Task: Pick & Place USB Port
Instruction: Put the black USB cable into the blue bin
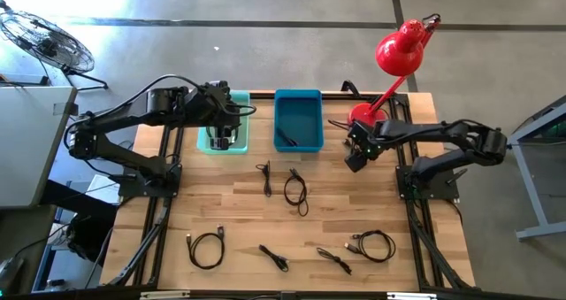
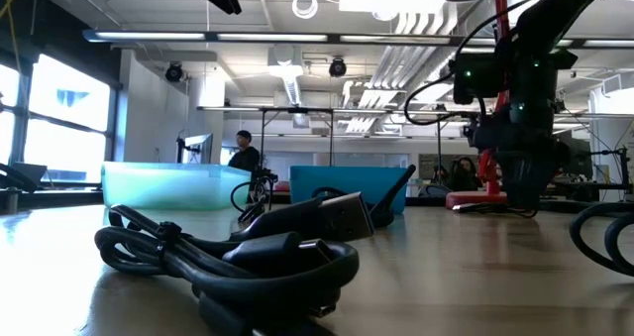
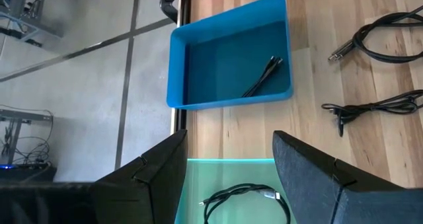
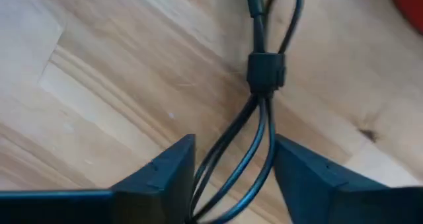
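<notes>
My right gripper is low over the table's far right part, beside the red lamp's base, and it is open. A black looped cable with a band around its strands lies on the wood and runs in between the fingers. My left gripper hovers open above the pale teal bin, touching nothing. A coiled black cable lies on that bin's floor. The blue bin next to it holds another black cable. My right gripper comes at the black cable from above, one finger on each side of its strands, just short of the band. Whether the fingers touch the strands, I cannot tell. The far part of the cable rests on the wood.
Several black cables lie loose on the wood: two mid-table and more along the near edge. One fills the low view's foreground. The red desk lamp stands at the far right corner.
</notes>
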Robot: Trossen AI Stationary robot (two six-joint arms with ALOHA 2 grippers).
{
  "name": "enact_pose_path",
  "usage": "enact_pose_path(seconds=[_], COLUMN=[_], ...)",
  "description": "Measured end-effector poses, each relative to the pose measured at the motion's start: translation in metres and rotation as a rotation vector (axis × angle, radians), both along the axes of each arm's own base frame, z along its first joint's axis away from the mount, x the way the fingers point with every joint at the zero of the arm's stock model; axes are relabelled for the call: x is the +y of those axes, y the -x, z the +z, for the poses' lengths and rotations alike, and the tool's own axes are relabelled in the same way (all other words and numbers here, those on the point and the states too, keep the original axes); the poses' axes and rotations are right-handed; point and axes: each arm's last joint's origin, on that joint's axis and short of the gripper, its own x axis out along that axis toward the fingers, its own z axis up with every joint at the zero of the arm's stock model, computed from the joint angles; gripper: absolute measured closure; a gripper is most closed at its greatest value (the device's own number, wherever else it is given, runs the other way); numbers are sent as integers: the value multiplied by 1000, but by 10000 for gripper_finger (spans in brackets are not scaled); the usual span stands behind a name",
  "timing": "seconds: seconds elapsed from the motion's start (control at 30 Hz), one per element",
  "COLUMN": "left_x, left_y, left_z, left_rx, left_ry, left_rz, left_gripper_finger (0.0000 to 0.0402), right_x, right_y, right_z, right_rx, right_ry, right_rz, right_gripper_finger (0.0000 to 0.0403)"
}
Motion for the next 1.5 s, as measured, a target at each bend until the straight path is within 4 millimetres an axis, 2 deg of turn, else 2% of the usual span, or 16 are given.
enact_pose_path(seconds=[0.1, 0.17, 0.23, 0.4, 0.6, 0.97, 1.2, 1.33, 1.5], left_x=[0, 0, 0, 0, 0, 0, 1, 1, 1], left_y=[0, 0, 0, 0, 1, 1, 2, 2, 2], left_z=[0, 0, 0, 0, -1, -1, -1, -1, -1], left_rx=[0, 0, 0, 0, 9, 29, 45, 49, 55], left_ry=[0, -1, -2, -2, 0, -9, -49, -56, -65], left_rz=[0, 1, 2, 2, 2, -11, 10, 10, 4], left_gripper_finger=[186, 186, 186, 186, 186, 186, 186, 186, 186], right_x=[1, 1, 1, 2, 4, 11, -6, -16, -26], right_y=[2, 2, 1, 0, -17, -53, -70, -84, -110], right_z=[-2, -2, -2, 0, 23, 103, 142, 140, 107], right_rx=[9, 9, 4, -18, -93, -195, -406, -460, -397], right_ry=[-4, -2, -3, -34, -13, 100, 244, 236, 149], right_rz=[13, 33, 52, 56, 112, 229, 228, 229, 276], right_gripper_finger=[291, 355, 387, 397, 399, 401, 402, 402, 402])
